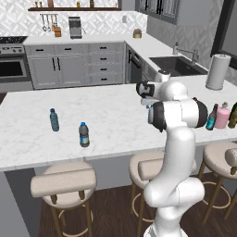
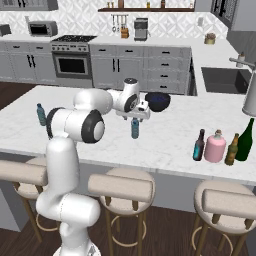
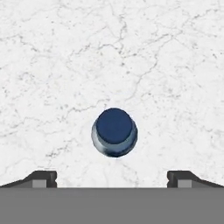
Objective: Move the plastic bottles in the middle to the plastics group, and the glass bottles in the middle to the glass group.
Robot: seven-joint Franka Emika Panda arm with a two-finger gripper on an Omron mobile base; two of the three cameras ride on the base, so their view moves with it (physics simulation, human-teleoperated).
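The small clear pale-blue plastic bottle stands upright in the middle of the marble island. Its blue cap is seen from straight above in the hand view. My gripper hangs open directly over it, fingertips wide to either side and not touching. The arm partly hides this bottle in the left base view. Two blue-capped water bottles, one pale teal and one with a dark label band, stand at the left. At the right stand the teal-bottomed dark bottle, the pink bottle and the olive-green bottle.
A small brownish bottle stands between the pink and green ones. A dark bowl sits behind the gripper. A white paper-towel roll stands by the sink. Stools line the island's near edge.
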